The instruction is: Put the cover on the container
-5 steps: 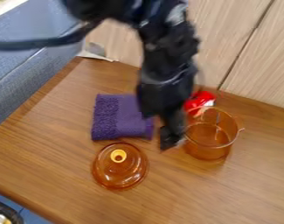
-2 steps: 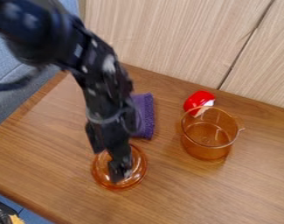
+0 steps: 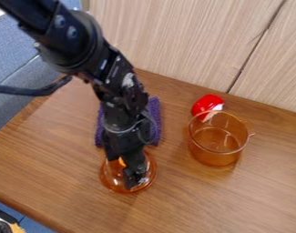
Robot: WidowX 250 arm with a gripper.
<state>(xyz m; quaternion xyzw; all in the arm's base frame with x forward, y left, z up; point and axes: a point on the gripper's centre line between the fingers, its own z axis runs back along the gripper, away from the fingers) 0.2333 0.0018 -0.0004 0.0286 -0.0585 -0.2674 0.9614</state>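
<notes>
Fingers (image 3: 135, 173): down at the cover (image 3: 143, 181), which lies left of the container (image 3: 217, 153) as viewed and a little nearer the camera. Cannot tell whether they are apart or clamped on the knob (image 3: 122, 162); it shows right beside them.

Change: 1.0 s ago the gripper hung close by the container's left side; by 0.4 s ago it was over the cover. Now the knob, hidden in the frame before, is visible, and the cover has shifted slightly toward the container. Reading: contact with the cover is likely; a firm hold is unconfirmed. Container has not moved. Task judged at the pick-up stage; lift and carry to the container remain.

Materials: cover is amber, transparent, shiny, a round shallow dome with a paler knob. Container is the same clear amber, round and straight-walled, open at the top, small handle on its right side. Smooth dome may slip or tilt if gripped off the knob.

Surroundings: folded purple cloth (image 3: 154, 119), nubby pile, left of the container and partly behind the arm. Glossy red-and-white object (image 3: 207, 105), rounded, just behind the container's rim. Counter (image 3: 192, 205) under the container: brown wood grain.
</notes>
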